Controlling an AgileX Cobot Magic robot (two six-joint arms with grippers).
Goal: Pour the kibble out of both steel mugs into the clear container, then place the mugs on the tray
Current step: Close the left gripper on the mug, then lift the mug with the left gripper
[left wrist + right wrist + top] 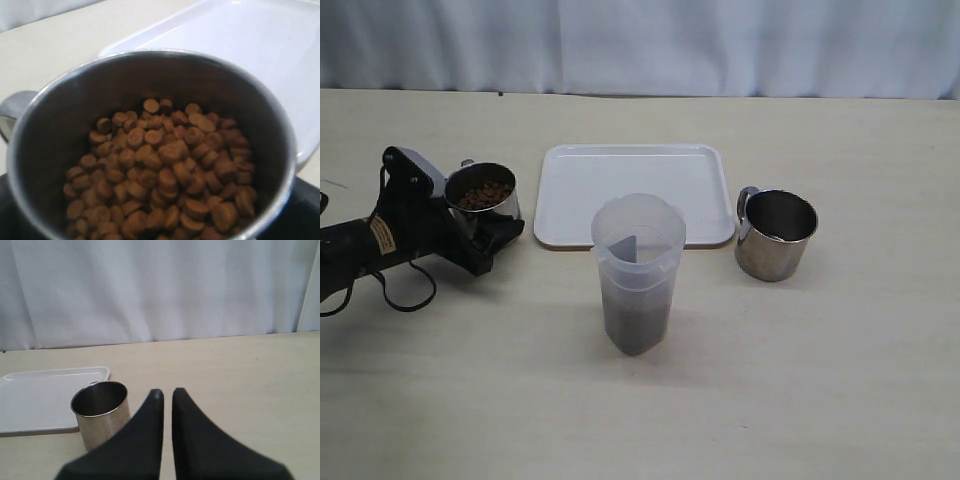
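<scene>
One steel mug (505, 207) full of brown kibble (160, 170) stands on the table left of the tray (633, 180). My left gripper (483, 210) straddles this mug with a black finger (498, 238) against its front side; whether the jaws press on it does not show. The mug's open top, with the kibble inside, fills most of the left wrist view. The other steel mug (776, 235) stands empty to the right of the tray, and shows as the mug (102, 415) in the right wrist view. The clear container (638, 262) stands in front of the tray with kibble in its bottom. My right gripper (167, 392) is shut and empty, back from the empty mug.
A white curtain (640, 45) hangs behind the table's far edge. The left arm's black cable (405, 290) loops on the table near the arm. The tray's rim (55, 371) also shows in the right wrist view.
</scene>
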